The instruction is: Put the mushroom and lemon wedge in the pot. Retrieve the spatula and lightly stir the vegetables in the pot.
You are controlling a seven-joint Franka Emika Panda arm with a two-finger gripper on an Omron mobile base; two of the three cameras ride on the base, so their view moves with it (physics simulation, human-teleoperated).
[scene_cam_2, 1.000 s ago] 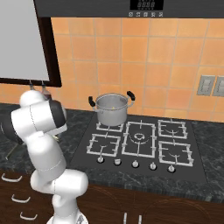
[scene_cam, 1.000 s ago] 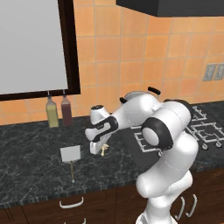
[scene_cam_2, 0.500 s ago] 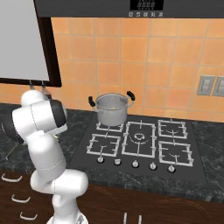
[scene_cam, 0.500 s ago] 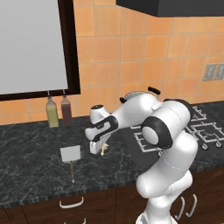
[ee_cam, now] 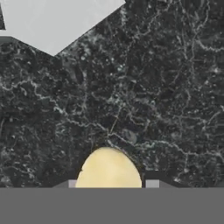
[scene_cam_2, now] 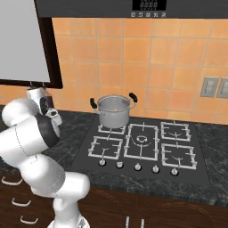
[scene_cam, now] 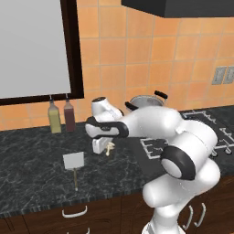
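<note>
Fingers [ee_cam: 72, 183] closed on the mushroom [ee_cam: 109, 168], cap toward the camera, stem axis pointing at the counter [ee_cam: 153, 87].

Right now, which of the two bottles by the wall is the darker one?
The dark reddish-brown bottle, the one nearer the pot. Its neighbour, the yellowish-olive bottle, stands beside it, farther from the pot; both are upright on the black counter.

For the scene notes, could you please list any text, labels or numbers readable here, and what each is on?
None can be read.
Hood panel display: digits too blurred to read.
Two bottles: no label visible.
Pot, spatula: no markings.
</note>
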